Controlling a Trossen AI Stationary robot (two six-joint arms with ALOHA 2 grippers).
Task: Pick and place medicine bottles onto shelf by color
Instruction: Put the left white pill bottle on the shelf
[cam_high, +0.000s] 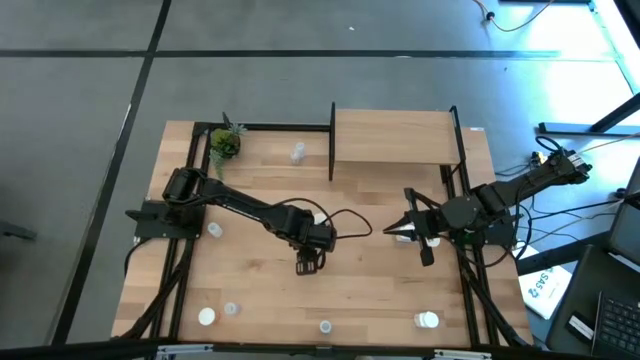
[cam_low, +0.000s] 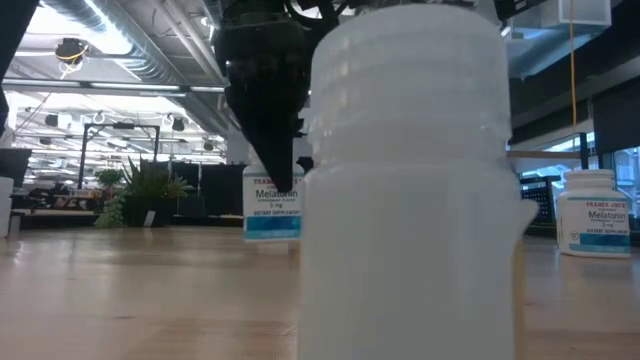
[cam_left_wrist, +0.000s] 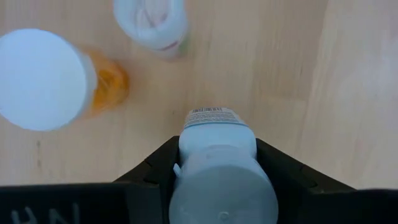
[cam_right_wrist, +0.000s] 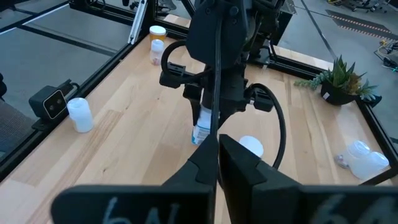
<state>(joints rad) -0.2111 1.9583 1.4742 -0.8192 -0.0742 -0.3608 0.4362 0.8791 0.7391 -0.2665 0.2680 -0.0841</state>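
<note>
Mid-desk (cam_high: 250, 270), we are pinching a white bottle (cam_left_wrist: 217, 162) in our left gripper (cam_high: 309, 262); our right gripper (cam_high: 398, 234) is waiting nearby, fingers pressed together.

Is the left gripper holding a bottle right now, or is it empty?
Holding one. In the left wrist view a white bottle sits clamped between the left gripper's dark fingers; the right wrist view shows it hanging label-down under that gripper.

White bottle (cam_left_wrist: 217, 158), orange bottle (cam_left_wrist: 102, 87) white-capped, green plant (cam_high: 224, 143)
</note>
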